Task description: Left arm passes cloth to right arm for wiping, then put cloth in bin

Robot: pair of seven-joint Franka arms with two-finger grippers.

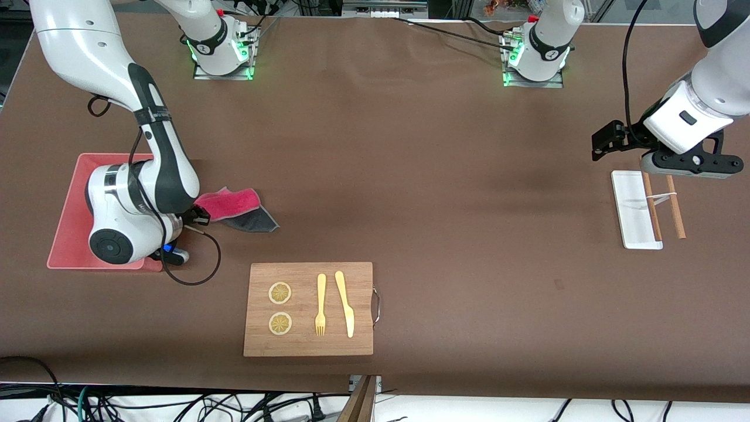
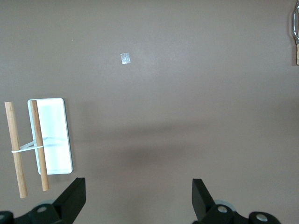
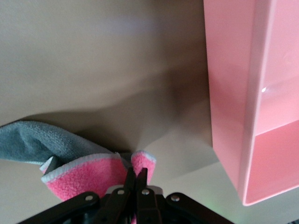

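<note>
While the left gripper (image 2: 136, 196) hangs open, the right gripper (image 3: 135, 179) pinches the cloth (image 1: 234, 206) beside the bin (image 1: 69, 218).

Brown-covered table under even overhead light

A matte brown sheet (image 1: 410, 146) covers the whole table, creased faintly near 12 o'clock. Along the 6 o'clock edge, a white floor strip (image 1: 527, 410) shows tangled black cables (image 1: 176, 404) and a wooden leg (image 1: 360, 401). At 12 o'clock, metal framing (image 1: 381, 7) and clutter stand past the table edge.
</note>
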